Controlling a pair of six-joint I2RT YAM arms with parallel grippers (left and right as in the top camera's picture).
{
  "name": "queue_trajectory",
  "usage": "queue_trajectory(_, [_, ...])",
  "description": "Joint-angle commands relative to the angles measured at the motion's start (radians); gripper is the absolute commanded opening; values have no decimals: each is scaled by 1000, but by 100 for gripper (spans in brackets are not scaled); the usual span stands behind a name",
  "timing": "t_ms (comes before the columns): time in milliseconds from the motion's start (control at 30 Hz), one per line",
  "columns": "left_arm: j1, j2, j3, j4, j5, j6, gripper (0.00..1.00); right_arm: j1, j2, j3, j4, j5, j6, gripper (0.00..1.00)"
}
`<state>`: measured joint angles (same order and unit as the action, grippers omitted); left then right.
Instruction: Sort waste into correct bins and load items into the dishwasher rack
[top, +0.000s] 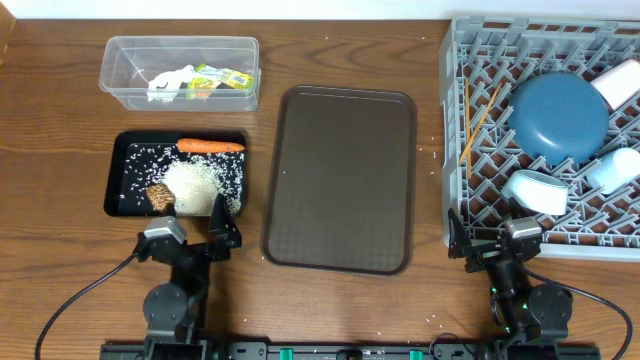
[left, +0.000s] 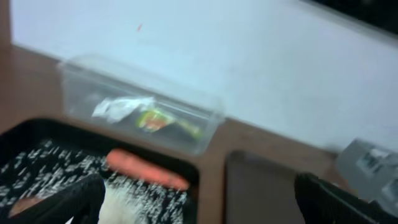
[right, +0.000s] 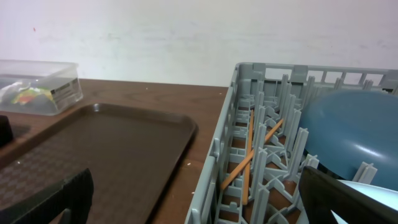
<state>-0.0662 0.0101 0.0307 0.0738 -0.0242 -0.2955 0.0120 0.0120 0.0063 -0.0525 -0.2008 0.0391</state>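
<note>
The table (top: 60, 120) carries everything, and judging from how it lies, the sorting looks close to done, so the risks are mostly of undoing it. The dishwasher rack (top: 490, 60) stands directly ahead of the right gripper (top: 488, 238), which is spread wide and empty over the rack's near wall; a careless downward move could bump that wall and jolt the load. The brown serving tray (top: 340, 180) lies bare between the two grippers. In the rack, the dark blue dish (top: 558, 115) leans well beyond the right gripper, the small white bowl (top: 537, 190) sits just ahead of it, the light blue cup (top: 612, 170) and white cup (top: 620, 82) farther to its right, and the chopsticks (top: 467, 120) are crossed ahead on its left, thin enough to slip through the lattice if shaken. The left gripper (top: 192, 232), also wide apart and holding nothing, hovers at the near edge of the black tray (top: 112, 190); nudging it would scatter rice (top: 195, 185). The carrot (top: 210, 146) and brown lump (top: 160, 197) lie there too. Farther ahead, the clear tub (top: 125, 65) holds paper (top: 170, 82) and wrappers (top: 222, 78).
</note>
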Motion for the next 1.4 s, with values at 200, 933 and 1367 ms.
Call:
queue_trajectory(200, [4,-9,-27,32,43,92,98,-12,-5,-1,-5,9,-19,99])
queue_trajectory(933, [121,-8,-27,-146,24,171,98,-12,-5,-1,-5,9,-18,99])
queue_trajectory(1367, [121,-8,-27,-146,24,171,98,-12,-5,-1,-5,10,-18,99])
